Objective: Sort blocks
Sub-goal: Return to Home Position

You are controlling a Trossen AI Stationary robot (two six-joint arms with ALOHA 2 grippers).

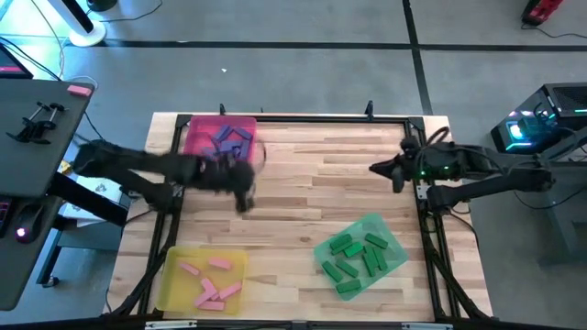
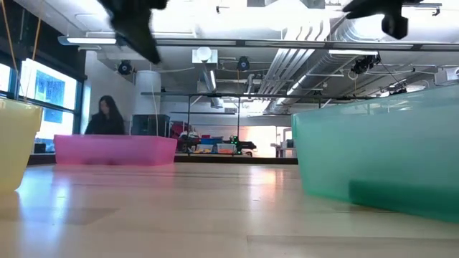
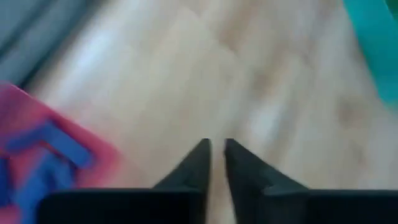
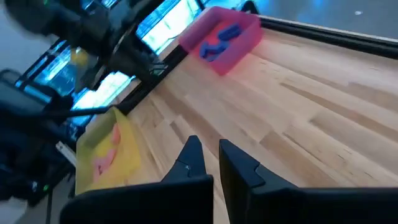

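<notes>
Pale wood planks, butt-jointed and smooth, make up your table (image 1: 303, 174), which sits inside a dark metal frame on a grey floor. Three translucent plastic trays sit on it. The pink tray (image 1: 197, 137) stands at the far left corner with the purple-blue blocks (image 1: 231, 140) heaped inside. The yellow tray (image 1: 174, 266) is at the near left and holds the pink blocks (image 1: 209, 286). The green tray (image 1: 390, 266) is at the near right, turned askew, with the green blocks (image 1: 358, 252) in it. All the blocks are short, solid-coloured bars. Your left gripper (image 1: 243, 203) hangs above bare wood just beside the pink tray's near right corner, well apart from the yellow and green trays. In its wrist view, its pointed dark fingers (image 3: 200, 155) are drawn close with only a slim gap and pinch nothing. Your right gripper (image 1: 374, 169) waits at the table's right edge, high over the wood and far from every tray. Its fingers (image 4: 191, 152) are likewise nearly together and empty. Across the room in the low view, a person (image 2: 106, 115) in dark clothing sits behind the pink tray.
</notes>
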